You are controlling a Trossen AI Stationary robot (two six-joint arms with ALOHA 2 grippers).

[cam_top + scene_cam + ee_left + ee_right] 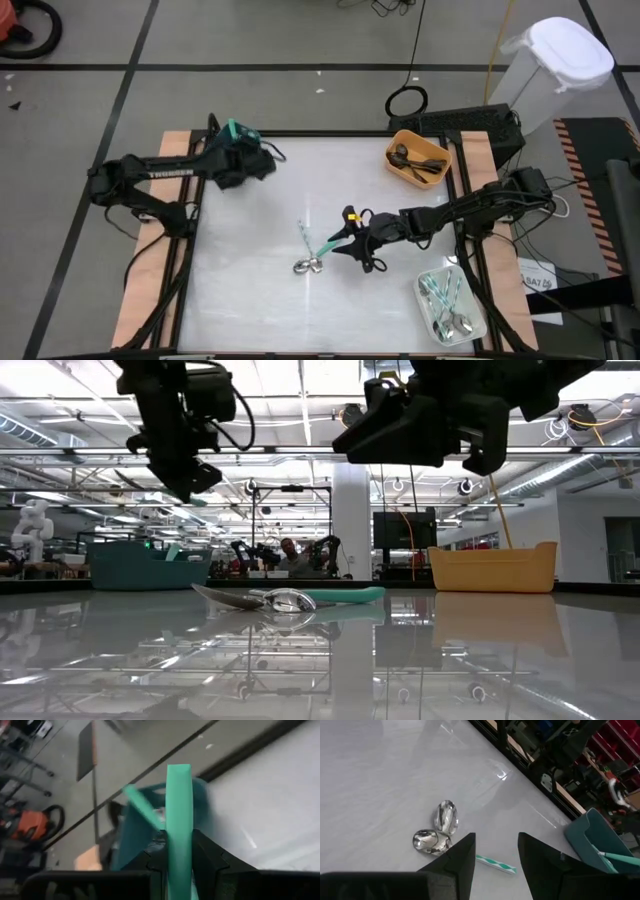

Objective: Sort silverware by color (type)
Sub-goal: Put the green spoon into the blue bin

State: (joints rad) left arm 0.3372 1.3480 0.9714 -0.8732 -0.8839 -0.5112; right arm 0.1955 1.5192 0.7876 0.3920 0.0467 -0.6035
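My left gripper (179, 840) hangs at the table's far left (240, 140), above the teal bin (137, 832), and is shut on a teal-handled utensil (179, 795). My right gripper (496, 845) is open and hovers mid-table (345, 238), just right of two teal-handled spoons (310, 258) lying flat on the table. Their shiny bowls (437, 827) lie side by side, and one teal handle (495, 863) runs below the open fingers. In the low view the spoons (290, 598) lie under the right gripper (410, 435). My left gripper pinches the utensil's flat teal handle (179, 855) between its two fingers. The handle's free end (179, 770) sticks out beyond the fingertips, lifted clear over the bin. The utensil's other end is hidden behind the gripper.
An orange bin (418, 160) with dark utensils sits at the far right corner. A clear bin (450, 305) with teal-handled and silver spoons sits at the near right. The teal bin (150, 565) stands far left. Bare tabletop (250, 300) spreads around the spoons.
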